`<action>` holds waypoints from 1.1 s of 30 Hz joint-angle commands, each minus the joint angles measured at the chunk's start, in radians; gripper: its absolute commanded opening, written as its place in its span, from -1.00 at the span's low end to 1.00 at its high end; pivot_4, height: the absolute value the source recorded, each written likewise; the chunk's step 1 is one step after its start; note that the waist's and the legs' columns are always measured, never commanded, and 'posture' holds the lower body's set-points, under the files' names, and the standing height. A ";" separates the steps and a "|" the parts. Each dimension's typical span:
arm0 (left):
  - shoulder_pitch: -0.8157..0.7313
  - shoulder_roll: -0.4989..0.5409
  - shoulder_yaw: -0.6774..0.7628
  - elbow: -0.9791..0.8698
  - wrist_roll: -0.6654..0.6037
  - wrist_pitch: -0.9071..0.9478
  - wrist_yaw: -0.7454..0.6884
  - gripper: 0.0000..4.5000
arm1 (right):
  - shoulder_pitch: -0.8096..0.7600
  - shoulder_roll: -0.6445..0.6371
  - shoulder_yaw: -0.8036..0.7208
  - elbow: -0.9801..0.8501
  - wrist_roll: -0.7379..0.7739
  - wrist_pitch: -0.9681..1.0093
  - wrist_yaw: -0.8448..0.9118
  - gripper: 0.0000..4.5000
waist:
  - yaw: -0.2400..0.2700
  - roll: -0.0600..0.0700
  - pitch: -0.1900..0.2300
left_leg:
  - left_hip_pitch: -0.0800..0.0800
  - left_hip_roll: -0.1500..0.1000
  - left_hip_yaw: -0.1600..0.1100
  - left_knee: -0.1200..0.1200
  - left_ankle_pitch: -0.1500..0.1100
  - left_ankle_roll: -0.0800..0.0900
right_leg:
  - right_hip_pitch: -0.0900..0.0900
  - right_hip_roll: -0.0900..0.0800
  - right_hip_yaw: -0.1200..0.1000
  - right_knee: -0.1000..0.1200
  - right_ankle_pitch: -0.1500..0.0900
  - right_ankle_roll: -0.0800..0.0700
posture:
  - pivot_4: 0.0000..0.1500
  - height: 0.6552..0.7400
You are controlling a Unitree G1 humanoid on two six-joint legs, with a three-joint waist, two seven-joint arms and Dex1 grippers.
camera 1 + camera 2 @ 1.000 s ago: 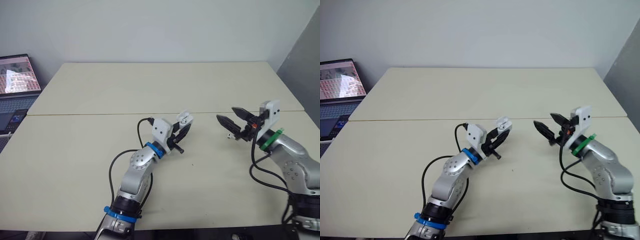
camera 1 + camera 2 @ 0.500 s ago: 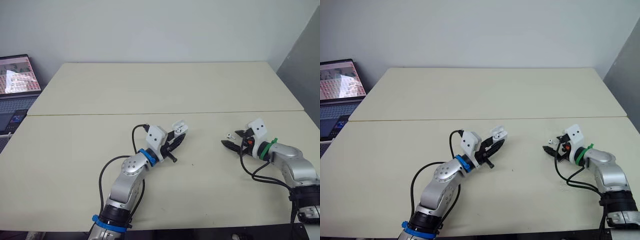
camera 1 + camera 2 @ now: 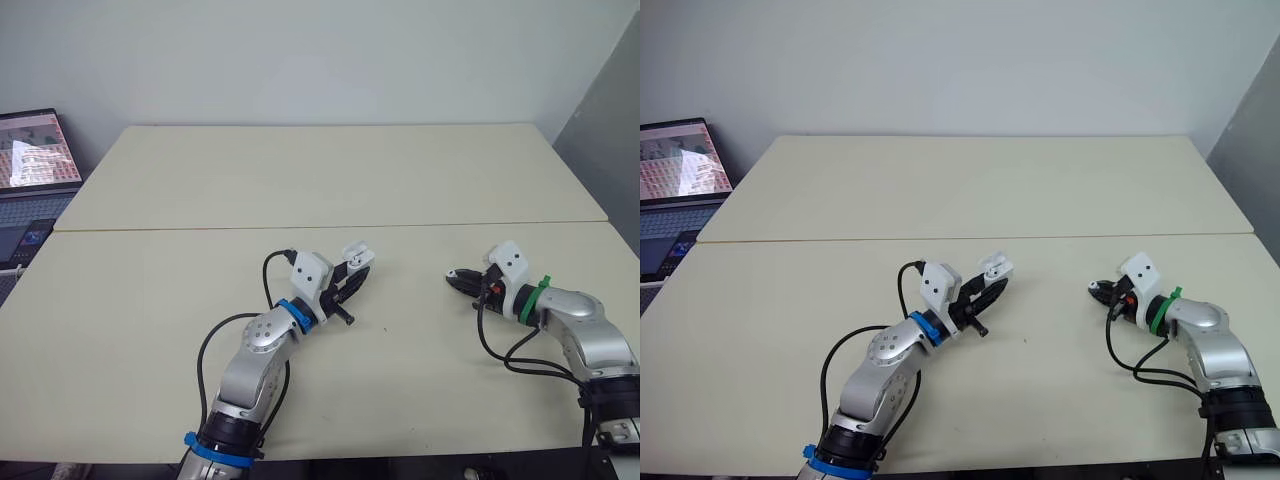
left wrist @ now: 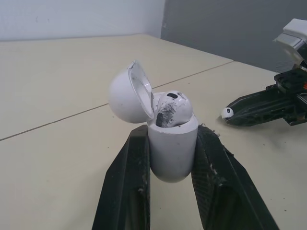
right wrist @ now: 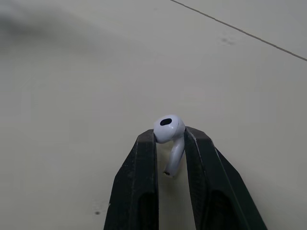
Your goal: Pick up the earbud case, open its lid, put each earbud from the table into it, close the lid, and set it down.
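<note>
Earbud point(image 5: 169, 128) sat pinched at its head between the pressed fingers of right gripper point(image 5: 170, 140), close above table point(image 3: 150, 300), 3 o'clock from earbud case point(image 4: 172, 153). Left gripper point(image 4: 172, 132) clamped the case body, lid point(image 4: 127, 93) open, seated bud point(image 4: 173, 108) inside. Pinched one judged light, glossy, slip-prone; best held by the head, stem free.

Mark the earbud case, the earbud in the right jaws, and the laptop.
earbud case point(image 4: 172, 151): left wrist view, front of the lower shell.
earbud point(image 5: 168, 128): right wrist view, rounded head above the stem.
laptop point(image 3: 38, 150): left eye view, lit screen.
</note>
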 commanded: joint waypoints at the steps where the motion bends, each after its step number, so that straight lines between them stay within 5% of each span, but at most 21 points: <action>1: 0.001 0.001 0.003 -0.040 -0.008 -0.008 0.003 -0.66 | 0.064 -0.098 0.014 -0.114 0.002 -0.079 0.157 -0.81 | 0.001 0.000 0.000 | 0.000 0.000 0.000 0.000 0.000 0.000 | 0.000 0.000 0.000 0.000 0.000 0.000 | 1.00 1.00; 9: 0.001 0.011 0.002 -0.038 -0.009 -0.011 -0.003 -0.66 | 0.210 -0.353 0.104 -0.232 -0.024 -0.236 0.506 -0.81 | 0.000 0.000 0.000 | 0.003 0.000 -0.001 0.000 0.000 0.000 | 0.005 0.000 -0.001 -0.003 0.000 0.000 | 1.00 1.00; 20: 0.000 0.010 -0.005 -0.039 -0.007 -0.013 -0.003 -0.66 | 0.080 -0.380 0.189 -0.100 -0.190 -0.495 0.569 -0.81 | 0.004 -0.001 0.000 | 0.005 0.000 -0.004 0.000 0.000 0.000 | 0.010 -0.001 -0.004 -0.007 0.001 0.001 | 1.00 1.00; 27: 0.000 0.009 -0.007 -0.038 -0.007 -0.014 -0.004 -0.66 | 0.053 -0.402 0.171 -0.158 -0.179 -0.447 0.576 0.26 | 0.005 0.000 0.000 | 0.004 0.000 -0.005 0.000 0.000 0.000 | 0.010 -0.001 -0.003 -0.007 0.001 0.001 | 1.00 1.00; 33: 0.001 0.013 -0.004 -0.033 -0.008 -0.016 -0.007 -0.66 | 0.113 -0.475 0.125 -0.388 -0.201 -0.101 0.507 0.26 | 0.009 0.000 0.000 | 0.004 0.000 -0.006 0.000 0.000 0.000 | 0.009 -0.001 -0.002 -0.007 0.001 0.001 | 1.00 1.00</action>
